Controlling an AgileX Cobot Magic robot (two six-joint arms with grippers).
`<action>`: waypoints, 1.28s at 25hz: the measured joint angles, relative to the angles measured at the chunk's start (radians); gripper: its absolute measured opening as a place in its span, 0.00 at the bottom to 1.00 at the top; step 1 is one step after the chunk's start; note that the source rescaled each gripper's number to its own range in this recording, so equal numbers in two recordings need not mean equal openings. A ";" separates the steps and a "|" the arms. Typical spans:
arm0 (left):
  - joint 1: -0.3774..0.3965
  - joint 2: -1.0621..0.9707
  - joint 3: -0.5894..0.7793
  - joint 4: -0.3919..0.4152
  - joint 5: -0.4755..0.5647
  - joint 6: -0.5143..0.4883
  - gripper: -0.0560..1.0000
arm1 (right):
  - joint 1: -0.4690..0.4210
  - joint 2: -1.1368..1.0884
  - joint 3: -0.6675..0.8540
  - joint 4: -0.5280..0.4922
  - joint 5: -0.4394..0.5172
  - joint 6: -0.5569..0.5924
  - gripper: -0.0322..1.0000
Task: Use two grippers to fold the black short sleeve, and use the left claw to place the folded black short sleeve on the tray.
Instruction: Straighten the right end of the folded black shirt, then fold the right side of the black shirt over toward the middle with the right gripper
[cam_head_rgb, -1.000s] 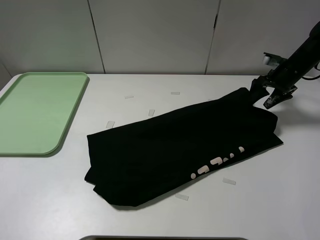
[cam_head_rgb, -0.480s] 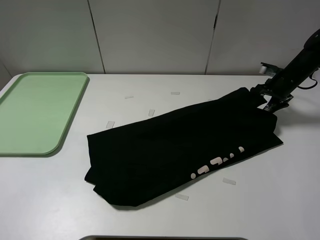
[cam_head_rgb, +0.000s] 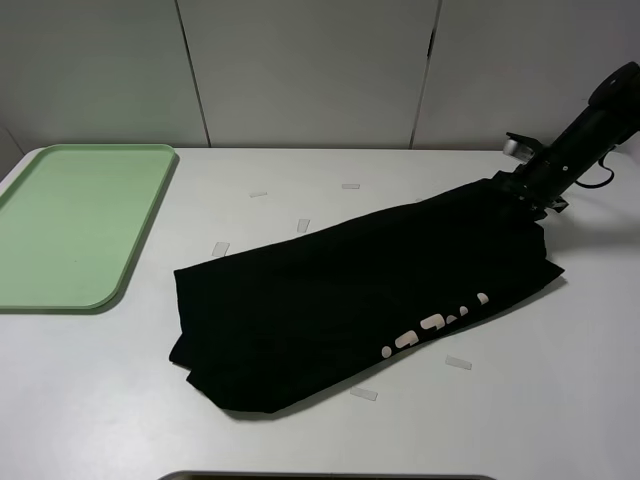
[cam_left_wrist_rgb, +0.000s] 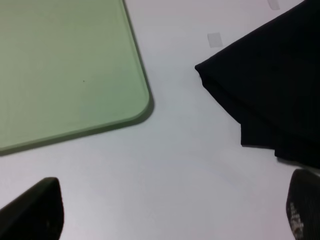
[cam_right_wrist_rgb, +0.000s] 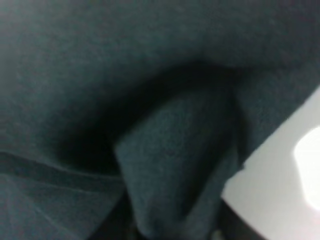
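Note:
The black short sleeve lies folded in a long slanted band across the white table, its pale lettering near the front edge. My right gripper sits at the shirt's far right corner, jaws closed on a pinch of cloth. Black fabric fills the right wrist view, bunched in a fold. My left gripper is open, its fingertips wide apart above bare table between the tray's corner and the shirt's left end. The pale green tray rests at the far left.
Several small pale tape strips are scattered on the table around the shirt. Grey wall panels rise behind the table's back edge. A dark rim shows at the front edge of the exterior view.
The right gripper has come down and leftward onto the shirt's far right corner and closed its jaws on the cloth. The shirt's right edge pulled in slightly.

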 joint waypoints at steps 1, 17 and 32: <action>0.000 0.000 0.000 0.000 0.000 0.000 0.88 | 0.000 0.000 0.000 -0.007 0.000 0.001 0.17; 0.000 0.000 0.000 0.000 0.000 0.000 0.88 | 0.000 -0.084 0.002 -0.382 -0.108 0.250 0.08; 0.000 0.000 0.000 0.000 0.000 0.000 0.88 | 0.109 -0.249 0.005 -0.864 -0.145 0.739 0.08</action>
